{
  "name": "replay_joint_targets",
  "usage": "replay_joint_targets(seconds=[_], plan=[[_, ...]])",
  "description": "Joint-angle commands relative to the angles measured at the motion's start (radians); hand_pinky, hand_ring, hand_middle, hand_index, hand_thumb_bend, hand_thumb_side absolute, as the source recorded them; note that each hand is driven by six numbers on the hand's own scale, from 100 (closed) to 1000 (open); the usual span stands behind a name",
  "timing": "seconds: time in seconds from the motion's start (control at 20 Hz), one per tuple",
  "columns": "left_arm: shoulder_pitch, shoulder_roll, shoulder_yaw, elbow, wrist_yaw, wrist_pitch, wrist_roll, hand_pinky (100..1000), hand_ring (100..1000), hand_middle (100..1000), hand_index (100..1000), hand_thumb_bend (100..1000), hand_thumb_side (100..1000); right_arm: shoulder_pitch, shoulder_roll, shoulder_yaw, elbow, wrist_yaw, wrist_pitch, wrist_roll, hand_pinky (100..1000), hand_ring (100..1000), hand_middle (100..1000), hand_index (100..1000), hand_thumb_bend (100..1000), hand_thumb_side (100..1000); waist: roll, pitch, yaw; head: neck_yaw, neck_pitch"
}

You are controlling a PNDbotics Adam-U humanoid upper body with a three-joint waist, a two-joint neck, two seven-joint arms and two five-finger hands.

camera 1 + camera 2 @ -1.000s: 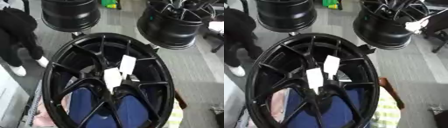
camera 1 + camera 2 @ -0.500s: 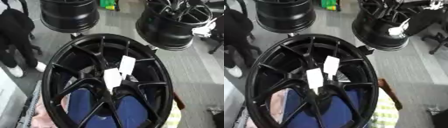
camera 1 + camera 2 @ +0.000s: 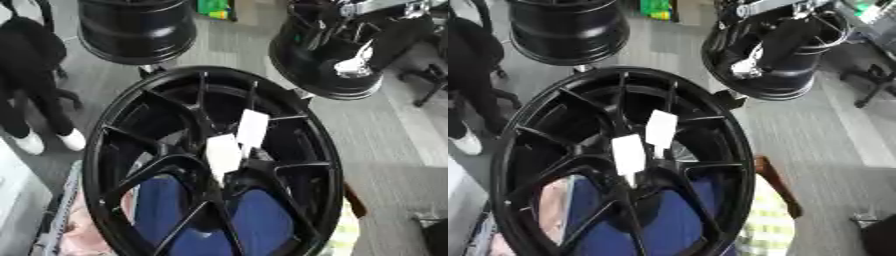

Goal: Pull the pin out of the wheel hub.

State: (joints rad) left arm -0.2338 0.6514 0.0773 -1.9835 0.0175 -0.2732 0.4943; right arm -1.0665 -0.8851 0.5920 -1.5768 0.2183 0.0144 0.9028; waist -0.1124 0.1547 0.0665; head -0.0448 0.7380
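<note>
A large black spoked wheel hub (image 3: pixel 122 150) fills the middle of both views, tilted toward me. Two white flat pieces stand at its centre: one (image 3: pixel 223 154) lower left, one (image 3: pixel 253 127) upper right; which is the pin I cannot tell. My right arm comes in from the upper right corner, black, ending in a silvery right hand (image 3: pixel 750 65). That hand hangs in front of the back right wheel, well above and to the right of the hub's centre, touching neither white piece. My left hand shows in no view.
Two more black wheels stand behind, one at the back left (image 3: pixel 136 30) and one at the back right (image 3: pixel 319 75). A person in black with white shoes (image 3: pixel 31 142) stands at the left. Blue cloth (image 3: pixel 254 220) lies under the hub. A green box (image 3: pixel 214 7) sits at the far edge.
My right hand has come in from the right edge and moved left and down, toward the big hub. The hub and its white pieces have not moved.
</note>
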Motion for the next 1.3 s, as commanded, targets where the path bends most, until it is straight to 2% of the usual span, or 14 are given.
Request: replay_joint_targets(seconds=[0.05,0.35,0.65,1.0,1.3], plan=[[-0.006,0.036,0.005,-0.017,0.004,-0.001,-0.001,754,824,716,833,234,546,-0.032,0.009,0.013,0.028,-0.021,-0.002,0.004,865,852,797,872,246,588,0.006,-0.017,-0.001,-0.004,0.005],[-0.007,0.036,0.003,-0.017,0.007,0.000,-0.004,753,825,716,833,232,548,-0.055,0.051,0.053,0.054,-0.032,0.000,0.004,862,851,795,879,264,599,0.004,-0.020,0.001,-0.007,0.008],[-0.007,0.035,0.001,-0.017,0.008,0.001,-0.007,753,825,716,833,231,550,-0.066,0.076,0.067,0.058,-0.030,0.029,0.004,857,850,793,880,269,603,0.002,-0.019,0.002,-0.004,0.008],[-0.001,0.035,0.001,-0.017,0.008,0.003,-0.007,752,825,716,832,226,556,-0.062,0.080,0.083,0.024,-0.015,0.137,-0.004,854,848,792,881,256,609,-0.001,-0.017,0.002,0.014,0.001],[0.002,0.034,0.000,-0.017,0.008,0.004,-0.008,751,825,715,832,222,561,-0.048,0.058,0.114,-0.087,-0.042,0.284,-0.071,855,848,792,885,228,611,-0.003,-0.013,0.002,0.031,-0.011]])
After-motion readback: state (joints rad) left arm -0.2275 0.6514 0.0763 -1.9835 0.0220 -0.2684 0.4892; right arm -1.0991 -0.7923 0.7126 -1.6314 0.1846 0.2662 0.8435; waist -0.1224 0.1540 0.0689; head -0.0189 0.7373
